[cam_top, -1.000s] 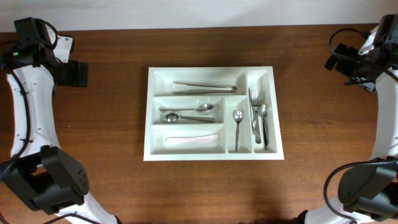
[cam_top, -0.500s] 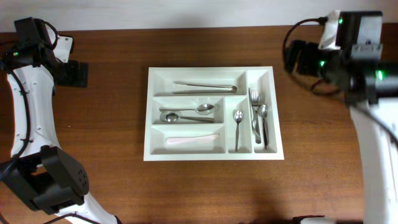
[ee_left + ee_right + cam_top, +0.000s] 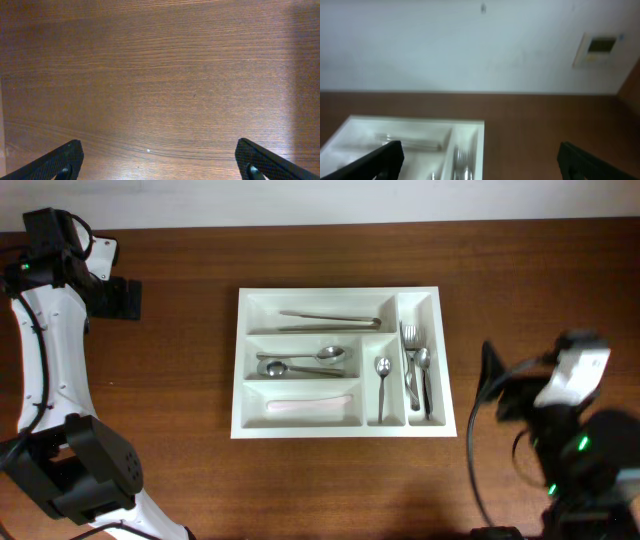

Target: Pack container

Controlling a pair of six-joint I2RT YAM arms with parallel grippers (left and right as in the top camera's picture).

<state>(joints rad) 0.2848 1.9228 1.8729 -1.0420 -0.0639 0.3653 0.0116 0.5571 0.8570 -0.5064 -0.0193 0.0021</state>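
Note:
The white cutlery tray [image 3: 340,293] lies at the table's centre. It holds tongs [image 3: 330,318] in the top long compartment, spoons [image 3: 300,362] in the middle one and a white utensil [image 3: 312,405] in the bottom one. A small spoon [image 3: 382,380] and forks with a spoon [image 3: 415,370] lie in the two narrow compartments. My left gripper [image 3: 160,162] is open and empty over bare wood, far left of the tray [image 3: 118,298]. My right gripper [image 3: 480,162] is open and empty, raised to the tray's right. Its blurred view shows the tray's right end [image 3: 420,121].
The wooden table [image 3: 520,280] surrounds the tray. My right arm [image 3: 570,405] appears large and blurred at the lower right, high above the table. A pale wall [image 3: 470,45] with a small wall panel [image 3: 600,47] shows in the right wrist view.
My right arm has swung from the table's far right corner to the lower right, rising toward the overhead camera. The left arm and the tray's contents have not moved.

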